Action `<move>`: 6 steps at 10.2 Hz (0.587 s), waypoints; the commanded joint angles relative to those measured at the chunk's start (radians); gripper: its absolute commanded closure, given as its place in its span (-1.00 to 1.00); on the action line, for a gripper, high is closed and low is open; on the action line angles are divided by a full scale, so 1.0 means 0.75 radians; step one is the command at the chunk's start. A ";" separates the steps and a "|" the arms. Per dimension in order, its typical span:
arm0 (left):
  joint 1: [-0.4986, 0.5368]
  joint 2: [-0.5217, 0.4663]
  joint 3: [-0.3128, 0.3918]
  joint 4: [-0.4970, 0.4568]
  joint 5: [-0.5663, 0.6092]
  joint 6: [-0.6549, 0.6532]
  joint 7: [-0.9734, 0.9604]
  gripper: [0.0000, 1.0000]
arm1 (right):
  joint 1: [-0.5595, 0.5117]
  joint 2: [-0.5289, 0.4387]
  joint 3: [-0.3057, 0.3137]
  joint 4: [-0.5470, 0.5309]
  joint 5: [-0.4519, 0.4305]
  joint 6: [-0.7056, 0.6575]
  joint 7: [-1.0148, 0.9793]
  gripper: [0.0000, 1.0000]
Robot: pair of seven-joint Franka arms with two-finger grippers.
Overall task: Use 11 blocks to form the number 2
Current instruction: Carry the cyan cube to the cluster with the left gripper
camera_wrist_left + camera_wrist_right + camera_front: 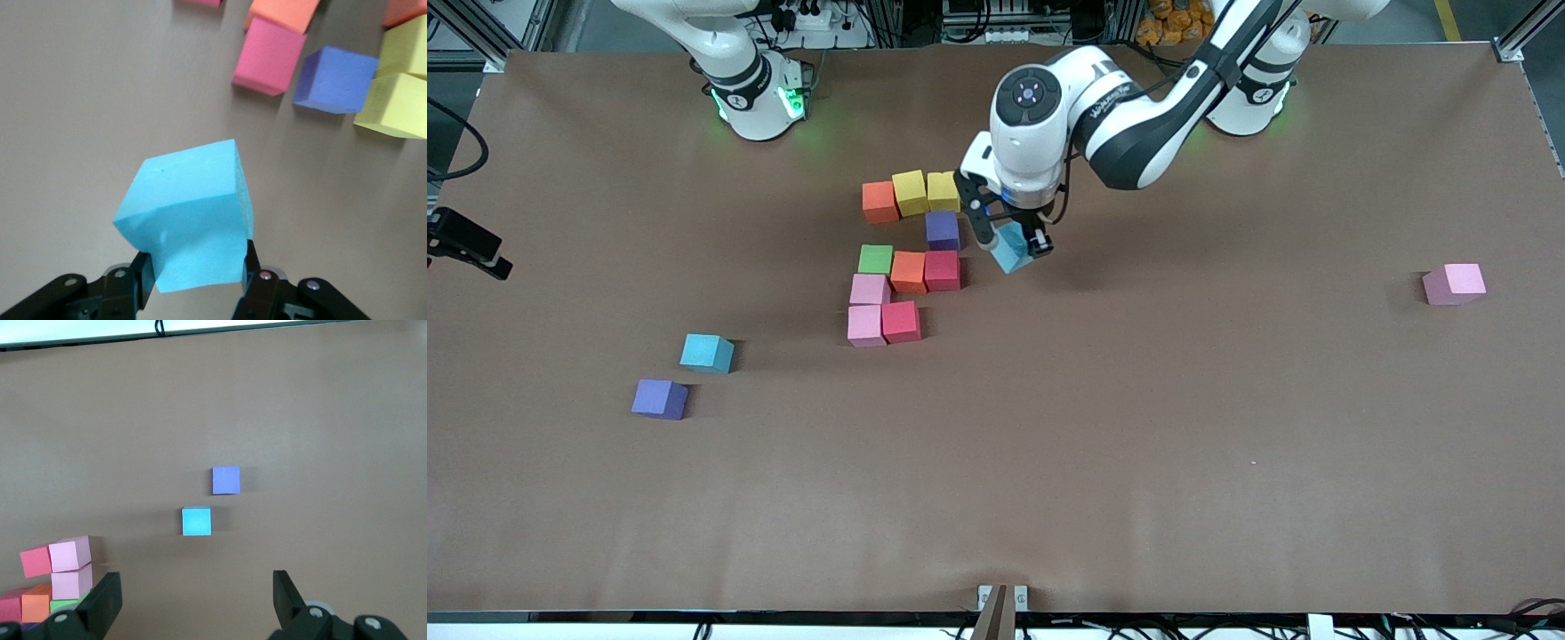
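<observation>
- The left gripper [1016, 242] is clamped on a light blue block [1009, 248], holding it tilted in the air just beside the partly built number 2 [907, 258], on the side toward the left arm's end of the table.
- In the left wrist view the fingers [142, 270] pinch the lower part of that block [189, 217].
- The number so far is ten touching cubes: an orange block [879, 202] and two yellow ones [910, 192] in the row nearest the robots, a purple block [942, 230] under them, then green [876, 260], orange and red, then a pink block [869, 289], and pink and red in the row nearest the front camera.
- The right gripper [195, 600] waits with its fingers wide apart and holds nothing.
- Loose on the table [1138, 444]: a second light blue cube [706, 353] and a second purple cube [660, 398] near each other toward the right arm's end, and a lone pink cube [1455, 284] toward the left arm's end.
</observation>
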State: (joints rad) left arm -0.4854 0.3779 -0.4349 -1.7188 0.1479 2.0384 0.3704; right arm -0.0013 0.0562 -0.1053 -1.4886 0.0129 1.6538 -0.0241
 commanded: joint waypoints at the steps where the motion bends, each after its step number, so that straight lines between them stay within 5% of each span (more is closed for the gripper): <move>1: -0.017 0.038 -0.015 0.064 0.081 0.010 0.288 0.59 | -0.013 -0.009 0.010 -0.009 -0.013 0.014 0.008 -1.00; 2: -0.024 0.048 -0.015 0.068 0.085 0.033 0.368 1.00 | -0.015 -0.007 0.010 -0.009 -0.013 0.016 0.008 -1.00; 6: -0.081 0.226 -0.015 0.268 0.110 0.060 0.520 0.91 | -0.031 0.007 0.010 -0.011 -0.001 0.030 0.008 -1.00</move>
State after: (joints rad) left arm -0.5439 0.4618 -0.4451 -1.6312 0.2118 2.0923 0.7114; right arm -0.0142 0.0638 -0.1060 -1.4896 0.0130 1.6674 -0.0241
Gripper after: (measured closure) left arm 0.467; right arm 0.000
